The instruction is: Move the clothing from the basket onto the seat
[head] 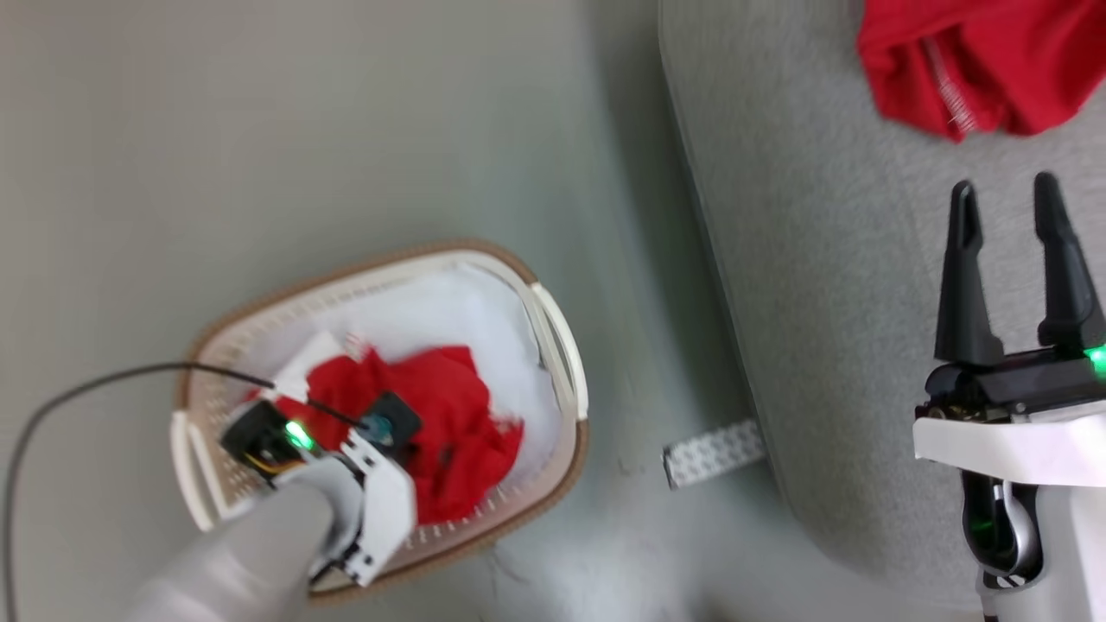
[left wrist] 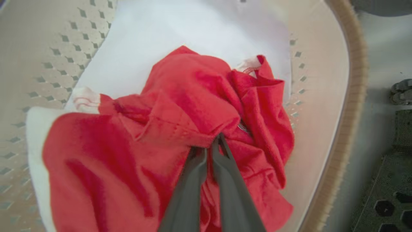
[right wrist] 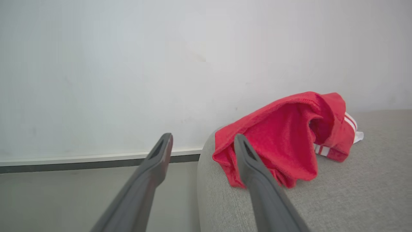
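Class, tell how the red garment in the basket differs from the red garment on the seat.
The garment in the basket lies bunched inside the basket, while the garment on the seat rests on the grey seat. The left gripper is shut on the garment in the basket; the garment on the seat lies free of the open right gripper. Both are bright red fabric.

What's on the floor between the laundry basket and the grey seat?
Head view: a small white dotted strip lies on grey floor, by the seat edge.
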Controlling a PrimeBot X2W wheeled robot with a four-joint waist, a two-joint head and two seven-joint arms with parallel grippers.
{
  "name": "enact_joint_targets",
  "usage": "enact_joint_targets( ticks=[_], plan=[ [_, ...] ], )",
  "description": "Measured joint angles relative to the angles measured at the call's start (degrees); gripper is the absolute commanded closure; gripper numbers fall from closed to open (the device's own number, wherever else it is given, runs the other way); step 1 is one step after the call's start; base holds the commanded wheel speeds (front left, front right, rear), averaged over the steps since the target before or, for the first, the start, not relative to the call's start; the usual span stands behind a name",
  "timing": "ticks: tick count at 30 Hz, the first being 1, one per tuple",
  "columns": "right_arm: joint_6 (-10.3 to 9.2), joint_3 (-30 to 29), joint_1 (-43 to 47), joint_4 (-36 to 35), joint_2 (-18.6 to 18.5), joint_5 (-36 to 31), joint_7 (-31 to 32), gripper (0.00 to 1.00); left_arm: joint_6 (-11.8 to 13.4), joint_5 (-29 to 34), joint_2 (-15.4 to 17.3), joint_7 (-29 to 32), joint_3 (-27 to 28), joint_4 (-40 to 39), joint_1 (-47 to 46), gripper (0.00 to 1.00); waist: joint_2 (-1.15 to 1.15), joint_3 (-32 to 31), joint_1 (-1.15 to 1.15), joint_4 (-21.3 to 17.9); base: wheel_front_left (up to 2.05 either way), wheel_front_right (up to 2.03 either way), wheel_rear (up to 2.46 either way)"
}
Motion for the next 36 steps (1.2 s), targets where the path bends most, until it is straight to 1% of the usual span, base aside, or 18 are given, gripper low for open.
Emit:
enact_joint_targets(
  ticks=[9,11,17,22,25,30,34,36],
  plan=[
    [0.00,-0.1,2.8,3.4,0.1,-3.5,0.0,0.00,0.0,-6.0,-5.3,-5.5,0.4,-0.8,4.5,1.00,0.00,-12.2,-0.01,3.0,0.00,0.00,0.00],
    [0.00,0.1,3.4,4.1,0.1,-3.9,0.0,0.00,0.0,-6.3,-5.9,-6.6,0.6,-1.7,5.0,1.00,0.00,-15.0,-0.01,3.8,0.00,0.00,0.00],
    [0.00,0.9,5.9,6.4,0.1,-4.0,0.0,0.00,0.1,-8.7,-7.3,-7.6,4.3,-5.7,6.4,1.00,0.00,-22.2,-0.01,6.8,0.00,0.00,0.00],
    [0.00,1.4,7.4,7.6,0.0,-4.8,0.0,0.00,1.9,-7.3,-6.4,-7.8,9.1,-14.4,7.1,1.00,0.00,-26.9,-0.02,9.9,0.00,0.00,0.00],
    [0.00,1.7,8.3,8.2,0.1,-4.9,0.0,0.00,2.9,-5.9,-5.0,-7.8,11.7,-19.0,8.0,1.00,0.00,-29.3,-0.02,11.6,0.00,0.00,0.00],
    [0.00,2.9,9.5,9.1,0.1,-4.3,0.0,0.00,3.8,-5.7,-3.4,-7.8,16.1,-25.8,8.5,1.00,0.00,-32.8,-0.02,14.0,0.00,0.00,0.00],
    [0.00,4.0,10.9,10.0,0.0,-3.9,0.0,0.00,4.6,-6.0,-2.1,-7.8,18.5,-30.5,8.4,1.00,0.00,-35.3,-0.01,15.6,0.00,0.00,0.00],
    [0.00,4.8,11.5,10.5,0.0,-3.8,0.0,0.00,4.6,-7.1,-1.8,-7.8,20.0,-32.7,8.4,1.00,0.00,-36.4,-0.01,16.3,0.00,0.00,0.00]
  ],
)
